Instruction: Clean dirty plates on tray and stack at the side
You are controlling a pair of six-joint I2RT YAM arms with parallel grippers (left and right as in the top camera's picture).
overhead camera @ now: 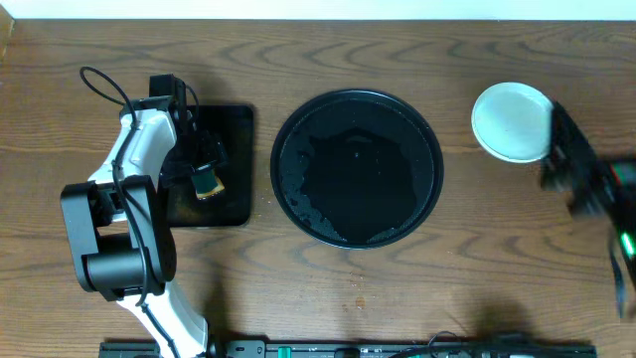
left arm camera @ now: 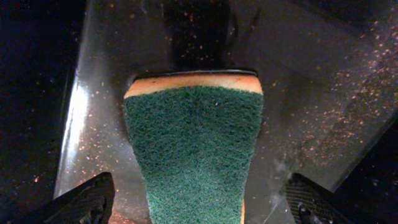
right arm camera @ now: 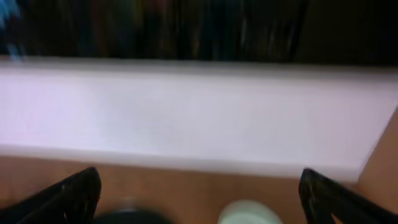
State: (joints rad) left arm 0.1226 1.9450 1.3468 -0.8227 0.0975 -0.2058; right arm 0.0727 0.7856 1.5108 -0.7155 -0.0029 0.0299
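The round black tray (overhead camera: 358, 167) sits mid-table with no plates on it; its glossy floor shows wet streaks. A pale mint plate (overhead camera: 511, 120) rests on the wood to its right; I cannot tell whether others lie under it. My right gripper (overhead camera: 558, 164) is blurred beside that plate's right rim, and its fingers (right arm camera: 199, 199) are open and empty, with the plate (right arm camera: 249, 213) low in the right wrist view. My left gripper (overhead camera: 204, 164) is open over the green-and-yellow sponge (left arm camera: 194, 146), fingers (left arm camera: 199, 208) apart on each side of it.
The sponge (overhead camera: 209, 183) lies on a small black rectangular tray (overhead camera: 229, 129) left of the round tray. A pale wall (right arm camera: 186, 112) runs along the table's far edge. The left arm's white base stands at front left.
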